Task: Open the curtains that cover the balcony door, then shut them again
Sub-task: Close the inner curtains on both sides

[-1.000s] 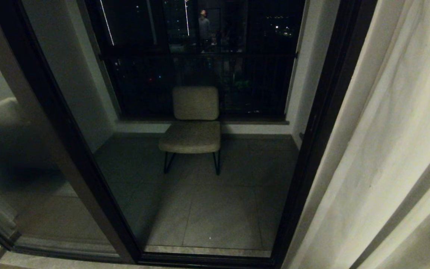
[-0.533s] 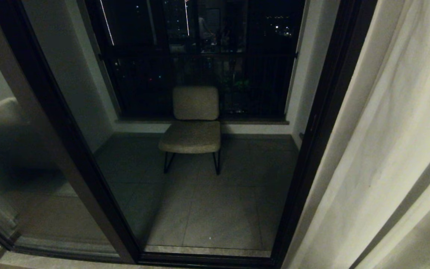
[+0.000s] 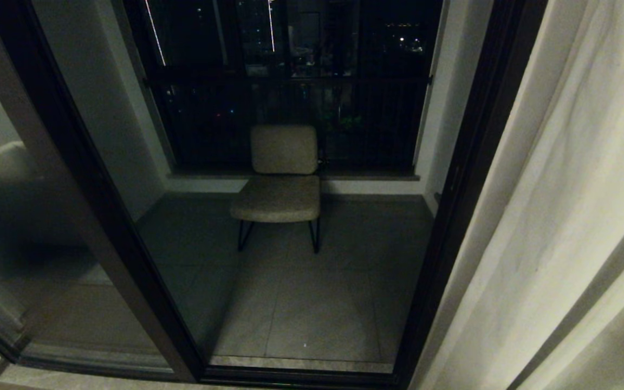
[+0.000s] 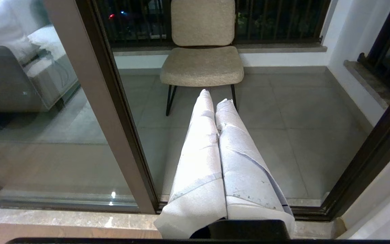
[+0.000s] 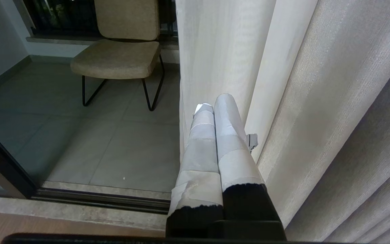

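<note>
The cream curtains [image 3: 566, 206] hang bunched at the right of the head view, drawn aside from the balcony door [image 3: 95, 216], whose dark frame and glass stand uncovered. Neither gripper shows in the head view. In the left wrist view my left gripper [image 4: 215, 99] is shut and empty, its white-taped fingers pointing at the doorway beside the door's upright frame [image 4: 113, 118]. In the right wrist view my right gripper [image 5: 213, 101] is shut and empty, right in front of the curtain's folds [image 5: 317, 101] near its hemmed edge [image 5: 185, 67]. I cannot tell whether it touches the fabric.
A beige chair [image 3: 282, 179] on thin black legs stands on the tiled balcony floor [image 3: 317, 303], before a black railing [image 3: 290, 108]. The door track and stone sill [image 4: 63, 217] run along the floor in front. The left glass pane [image 4: 22, 84] reflects a sofa.
A person's reflection in the far glass at the top has faded from view. The arms, the curtains and the door have not moved.
</note>
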